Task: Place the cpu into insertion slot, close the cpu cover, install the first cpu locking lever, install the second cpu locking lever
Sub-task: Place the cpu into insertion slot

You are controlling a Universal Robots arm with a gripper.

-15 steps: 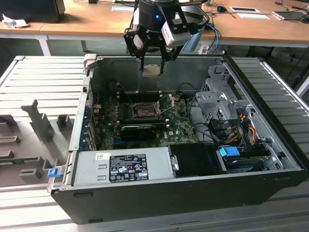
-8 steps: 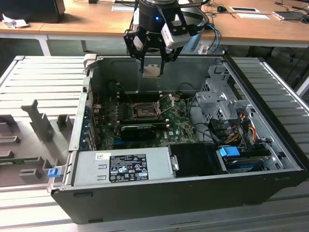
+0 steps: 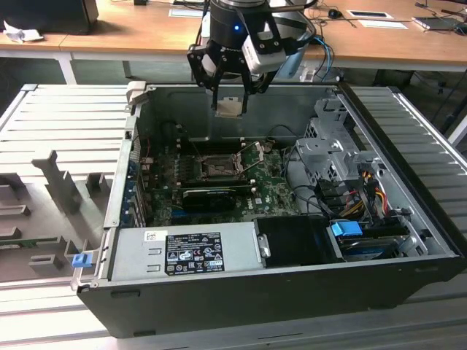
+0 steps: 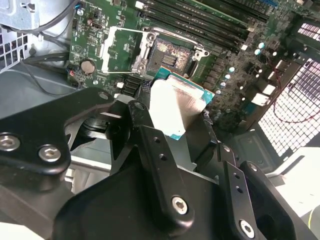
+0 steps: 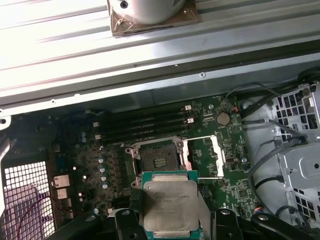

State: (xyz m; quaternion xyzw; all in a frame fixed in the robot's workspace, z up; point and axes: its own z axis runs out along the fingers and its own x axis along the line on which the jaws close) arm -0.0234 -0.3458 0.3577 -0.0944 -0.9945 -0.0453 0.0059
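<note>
One open computer case [image 3: 292, 292]. One square chip [image 5: 169, 205] held between the jaws. Beyond the jaws, one green board [image 5: 231, 172] carries one empty socket [image 5: 159, 159], one open metal frame [image 5: 206, 156] and one coin battery [image 5: 223, 118].

The cpu [image 5: 170, 205] hangs above the insertion slot [image 5: 159, 159]; the cpu cover [image 5: 187, 157] stands open beside it.

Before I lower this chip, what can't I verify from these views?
- The cpu's underside faces away from both wrist cameras.
- Dark square insertion slot with grey metal rim: its contact pins are too small to judge in any view.
</note>
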